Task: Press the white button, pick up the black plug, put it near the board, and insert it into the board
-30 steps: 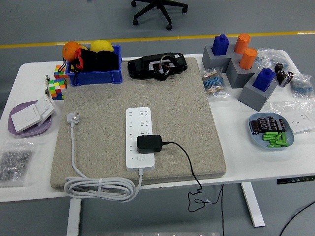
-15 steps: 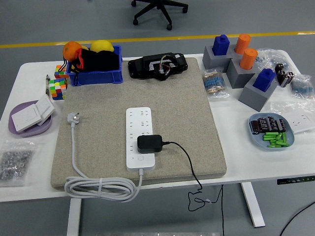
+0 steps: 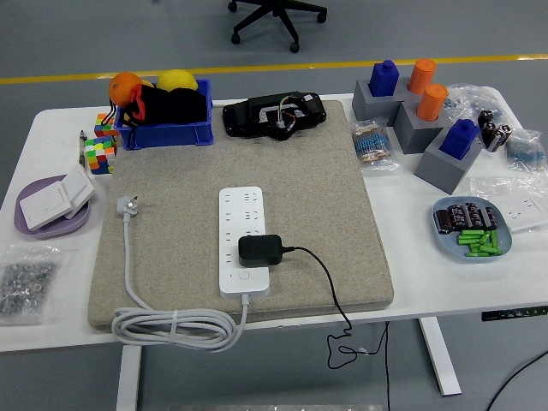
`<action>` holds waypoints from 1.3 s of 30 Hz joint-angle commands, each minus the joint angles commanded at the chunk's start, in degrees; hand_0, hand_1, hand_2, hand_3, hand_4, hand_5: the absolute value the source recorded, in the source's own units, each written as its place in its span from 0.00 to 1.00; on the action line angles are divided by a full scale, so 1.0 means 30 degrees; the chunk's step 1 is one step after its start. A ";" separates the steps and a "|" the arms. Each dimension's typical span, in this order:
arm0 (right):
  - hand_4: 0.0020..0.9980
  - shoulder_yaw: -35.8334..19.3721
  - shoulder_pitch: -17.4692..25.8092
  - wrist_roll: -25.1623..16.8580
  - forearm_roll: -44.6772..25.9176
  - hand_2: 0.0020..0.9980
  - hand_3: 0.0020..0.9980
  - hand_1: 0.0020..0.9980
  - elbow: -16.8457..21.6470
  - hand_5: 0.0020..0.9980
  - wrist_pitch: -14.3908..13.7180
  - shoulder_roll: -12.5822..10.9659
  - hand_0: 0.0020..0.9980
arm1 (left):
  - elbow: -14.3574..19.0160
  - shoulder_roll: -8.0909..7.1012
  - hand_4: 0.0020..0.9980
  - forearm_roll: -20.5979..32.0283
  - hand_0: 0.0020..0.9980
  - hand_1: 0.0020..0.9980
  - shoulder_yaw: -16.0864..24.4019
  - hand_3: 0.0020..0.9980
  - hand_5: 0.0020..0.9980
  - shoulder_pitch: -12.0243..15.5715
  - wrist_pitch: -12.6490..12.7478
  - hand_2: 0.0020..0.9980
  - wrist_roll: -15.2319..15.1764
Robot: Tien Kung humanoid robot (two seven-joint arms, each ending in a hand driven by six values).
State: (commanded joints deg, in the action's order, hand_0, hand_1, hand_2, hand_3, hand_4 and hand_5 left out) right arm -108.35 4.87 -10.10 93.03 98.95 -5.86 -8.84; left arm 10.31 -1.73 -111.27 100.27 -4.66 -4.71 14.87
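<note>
A white rectangular counter [image 3: 409, 294] on white metal legs [image 3: 440, 354] stands on a smooth grey floor [image 3: 77, 43] crossed by a yellow painted line [image 3: 282, 68], with the black five-star base of a wheeled office chair [image 3: 276, 15] beyond its far edge.

1. No print, label, brand, number or sign can be read anywhere in the head view.
2. The white power strip [image 3: 245, 241] and black plug [image 3: 260, 250] show no legible markings.
</note>
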 joint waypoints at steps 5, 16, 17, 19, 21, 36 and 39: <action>1.00 -0.0250 0.0192 0.0156 0.0060 0.87 0.87 0.90 0.0081 0.97 0.0026 0.0068 0.95 | 0.0000 0.0000 0.58 0.0087 0.83 0.79 -0.0105 0.80 0.48 -0.0045 -0.0021 0.76 -0.0031; 1.00 -0.1305 0.0513 0.1556 0.0123 0.87 0.85 0.90 -0.0104 0.96 0.0159 0.0154 0.95 | 0.0000 -0.0403 0.58 -0.0643 0.83 0.79 -0.0073 0.80 0.48 0.0339 -0.0139 0.76 0.0089; 1.00 -0.1303 0.0509 0.1658 0.0159 0.87 0.85 0.90 -0.0142 0.94 0.0220 0.0154 0.95 | 0.0000 -0.0442 0.58 -0.0919 0.83 0.79 0.0272 0.80 0.48 0.0375 -0.0119 0.76 0.0124; 1.00 -0.1261 0.0427 0.1758 0.0201 0.87 0.85 0.90 -0.0195 0.94 0.0264 0.0176 0.95 | 0.0000 -0.0465 0.58 -0.1190 0.83 0.79 0.0654 0.80 0.48 0.0402 -0.0090 0.76 0.0170; 1.00 -0.1112 0.0040 0.1969 0.0287 0.87 0.85 0.90 -0.0281 0.94 0.0328 0.0206 0.95 | 0.0000 -0.0470 0.58 -0.0874 0.83 0.79 0.0378 0.80 0.48 0.0465 -0.0074 0.76 0.0144; 1.00 0.1317 -0.2335 0.2951 0.0577 0.86 0.84 0.90 -0.0580 0.92 0.0684 -0.0583 0.94 | 0.0000 -0.1018 0.58 0.3034 0.83 0.79 -0.2755 0.80 0.48 -0.0544 0.0204 0.76 -0.0514; 1.00 0.1949 -0.2724 0.3048 0.0599 0.86 0.84 0.90 -0.0556 0.92 0.0719 -0.0904 0.94 | 0.0000 -0.0899 0.58 0.1749 0.83 0.79 -0.1426 0.80 0.48 -0.0496 0.0184 0.76 -0.0183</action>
State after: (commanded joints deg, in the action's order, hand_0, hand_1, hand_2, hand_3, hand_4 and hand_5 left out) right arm -102.50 -3.30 -0.96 94.83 97.29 -3.70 -11.55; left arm 10.31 -4.42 -106.02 95.99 -6.14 -4.16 14.32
